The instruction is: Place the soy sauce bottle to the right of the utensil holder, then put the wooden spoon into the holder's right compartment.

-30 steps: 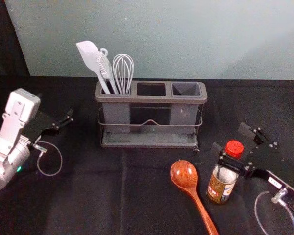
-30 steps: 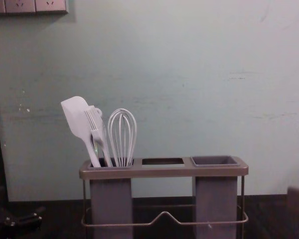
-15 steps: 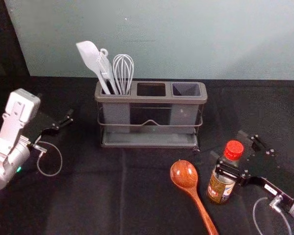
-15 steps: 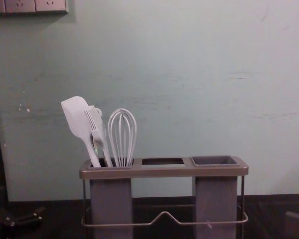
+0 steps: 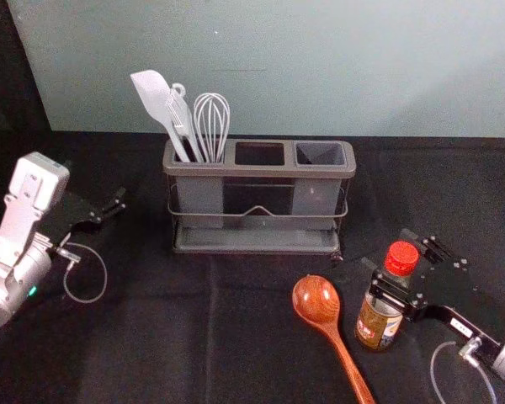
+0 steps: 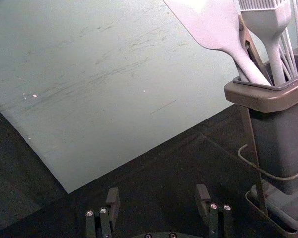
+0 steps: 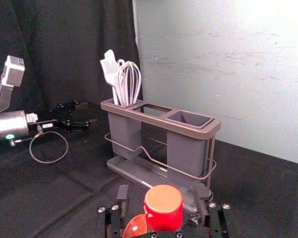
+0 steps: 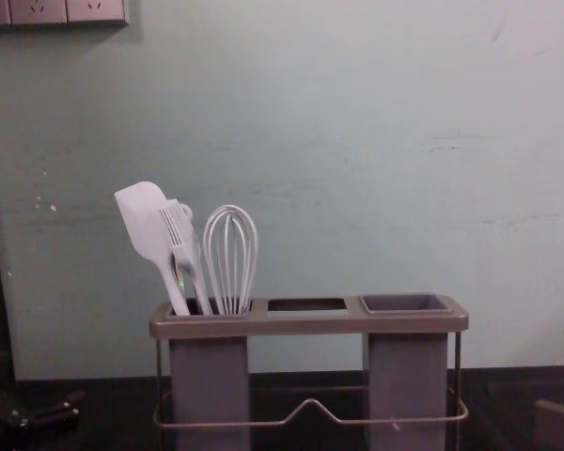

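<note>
Soy sauce bottle [image 5: 374, 326], red-capped and upright on the black cloth [image 5: 151, 337], stands nearer the robot than the utensil holder [image 5: 257, 171] and a little beyond its right end.

From the left: the left gripper [image 5: 109, 204] is parked left of the holder, its 2 fingers spread. In the chest view, 3 socket plates [image 8: 38, 11] are on the wall [image 8: 357, 141], high at the left.

The holder's left compartment carries a pale spatula [image 8: 143, 211], a brush [image 8: 177, 225], a whisk [image 8: 230, 258] and a further tool with a looped end, partly hidden. Next come the middle opening [image 5: 259, 154] and the right compartment [image 5: 320, 154].

The wooden spoon [image 5: 316, 300] lies close along the bottle's left side, bowl toward the holder, handle toward the robot; it is the nearest obstacle on that side.

At the right, the right gripper [image 5: 390, 252] is at the bottle, 2 fingers spread around it with gaps on both sides of the cap. Whether either touches the glass, I cannot tell.

Counted: 1 bottle, 1 spoon, 1 holder with 3 openings, 1 spatula, 1 brush, 1 whisk, 1 looped tool, 2 grippers.
</note>
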Robot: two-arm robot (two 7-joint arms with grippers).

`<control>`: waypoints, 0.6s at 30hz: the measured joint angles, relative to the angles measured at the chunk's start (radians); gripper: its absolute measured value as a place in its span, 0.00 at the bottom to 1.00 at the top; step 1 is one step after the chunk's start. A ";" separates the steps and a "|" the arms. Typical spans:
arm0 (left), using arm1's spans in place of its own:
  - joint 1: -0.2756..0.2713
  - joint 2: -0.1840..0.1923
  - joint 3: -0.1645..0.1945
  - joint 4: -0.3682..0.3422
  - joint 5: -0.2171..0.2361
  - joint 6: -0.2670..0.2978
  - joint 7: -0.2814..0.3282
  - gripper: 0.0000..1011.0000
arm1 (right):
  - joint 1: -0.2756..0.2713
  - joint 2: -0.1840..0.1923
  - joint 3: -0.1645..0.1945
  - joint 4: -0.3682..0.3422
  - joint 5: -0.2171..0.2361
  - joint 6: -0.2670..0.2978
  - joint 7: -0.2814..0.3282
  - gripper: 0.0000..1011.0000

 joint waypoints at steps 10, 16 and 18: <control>0.000 0.000 0.000 0.000 0.000 0.000 0.000 0.99 | -0.012 -0.017 0.021 -0.014 -0.008 0.018 0.010 0.54; 0.000 0.000 0.000 0.000 0.000 0.000 0.000 0.99 | -0.026 -0.032 0.039 -0.023 -0.013 0.020 0.015 0.39; 0.000 0.000 0.000 0.000 0.000 0.000 0.000 0.99 | -0.030 -0.037 0.046 -0.026 -0.014 0.020 0.014 0.39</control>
